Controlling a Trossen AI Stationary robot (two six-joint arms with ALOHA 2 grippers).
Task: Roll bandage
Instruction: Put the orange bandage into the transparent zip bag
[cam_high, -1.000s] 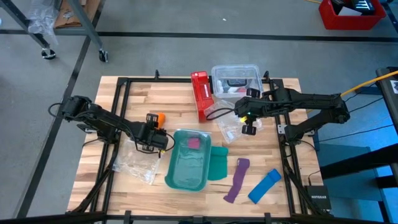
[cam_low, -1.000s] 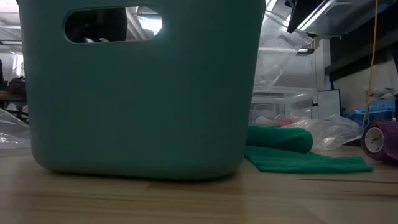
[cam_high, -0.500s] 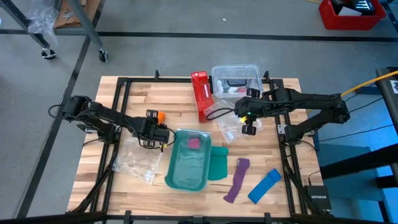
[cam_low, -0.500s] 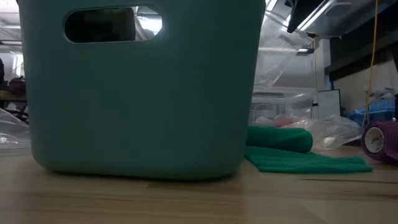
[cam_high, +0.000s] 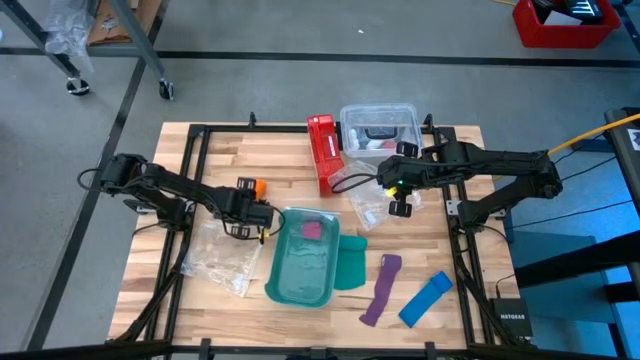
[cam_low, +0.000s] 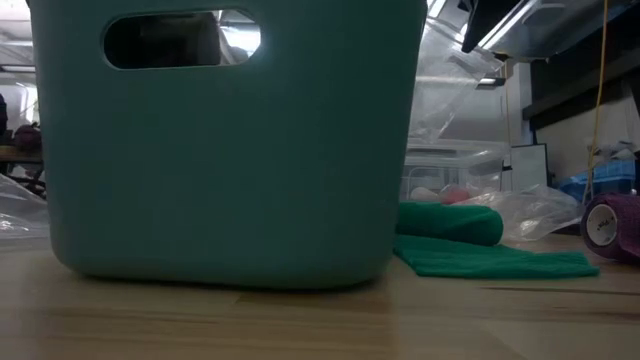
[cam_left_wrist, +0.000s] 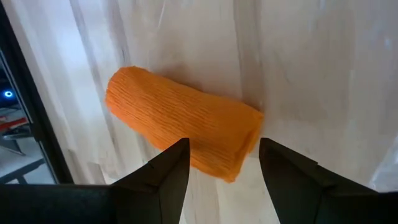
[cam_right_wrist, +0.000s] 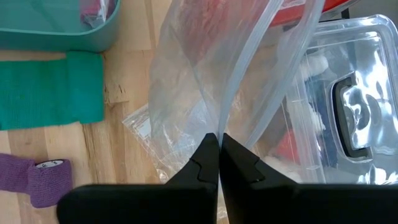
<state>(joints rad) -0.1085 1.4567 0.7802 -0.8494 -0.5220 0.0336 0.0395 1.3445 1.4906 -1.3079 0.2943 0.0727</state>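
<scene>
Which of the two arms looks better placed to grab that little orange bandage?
The left. Its gripper hangs open just beside the bandage, both fingers toward one long side. The right gripper is across the table, shut on a plastic bag.

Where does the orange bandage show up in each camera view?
High view: bandage left of centre, just beyond the left end effector.
Low view: not in it.
Left wrist view: bandage mid-picture on the wooden table.
Right wrist view: not in it.
Shared landmark: the wooden table.

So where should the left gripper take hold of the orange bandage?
Probably across the middle of the bandage, from above. It lies flat on the table as a short roll, and the left gripper, fingers open, already sits at its long side.
</scene>
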